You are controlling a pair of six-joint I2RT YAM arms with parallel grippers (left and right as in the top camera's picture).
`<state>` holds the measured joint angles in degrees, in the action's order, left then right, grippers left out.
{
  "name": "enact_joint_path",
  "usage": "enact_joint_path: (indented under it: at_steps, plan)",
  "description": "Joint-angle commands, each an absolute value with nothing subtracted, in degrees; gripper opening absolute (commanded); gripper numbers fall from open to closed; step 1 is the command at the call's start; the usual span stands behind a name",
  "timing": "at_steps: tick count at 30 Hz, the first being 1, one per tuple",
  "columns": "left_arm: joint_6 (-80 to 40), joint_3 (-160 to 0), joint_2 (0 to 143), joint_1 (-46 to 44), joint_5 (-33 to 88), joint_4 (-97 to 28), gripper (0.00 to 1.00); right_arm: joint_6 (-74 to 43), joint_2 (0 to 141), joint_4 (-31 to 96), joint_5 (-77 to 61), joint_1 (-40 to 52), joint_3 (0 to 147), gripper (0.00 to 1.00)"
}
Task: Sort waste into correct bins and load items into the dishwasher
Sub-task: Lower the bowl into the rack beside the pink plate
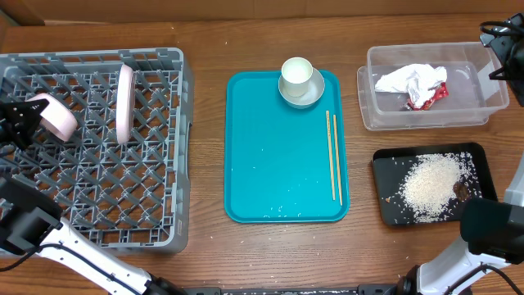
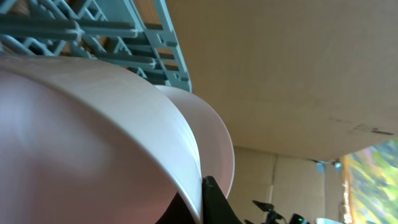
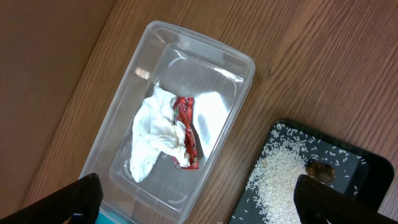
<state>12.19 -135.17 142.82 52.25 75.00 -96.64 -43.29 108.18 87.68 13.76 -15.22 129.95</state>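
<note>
Paper and wrapper are binned and the plate racked; the left fingers clench a pink bowl over the rack, the right fingers hang released, and the cup, whitish bowl and chopsticks remain.

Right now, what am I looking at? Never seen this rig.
Two robot arms at a table. One picture looks down from above; the other two are wrist cameras. Left: grey dish rack with a plate upright in it; the left pincer is shut on a bowl there. Middle: teal tray with a cup in a second bowl, plus chopsticks. Right: clear tub holding white paper and a red wrapper; black tray of rice. The right pincer hangs open near the tub, empty.
</note>
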Motion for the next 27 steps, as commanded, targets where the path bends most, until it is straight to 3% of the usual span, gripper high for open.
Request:
enact_joint_path:
  at_steps: [1, 13, 20, 27]
  plan:
    - [12.3, -131.6, 143.0, 50.5, 72.3, -96.9, 0.04, -43.5, 107.3, 87.5, 14.3, -15.2, 130.8, 1.00]
    - [9.9, -129.6, 142.3, 51.7, 73.5, -96.9, 0.04, -43.5, 107.3, 87.5, 14.3, -15.2, 130.8, 1.00]
    - [18.7, -129.6, 142.1, 50.9, 76.3, -96.9, 0.04, -43.5, 107.3, 87.5, 14.3, -15.2, 130.8, 1.00]
    - [19.7, -129.6, 142.1, 48.9, 77.1, -94.9, 0.04, -43.5, 107.3, 87.5, 14.3, -15.2, 130.8, 1.00]
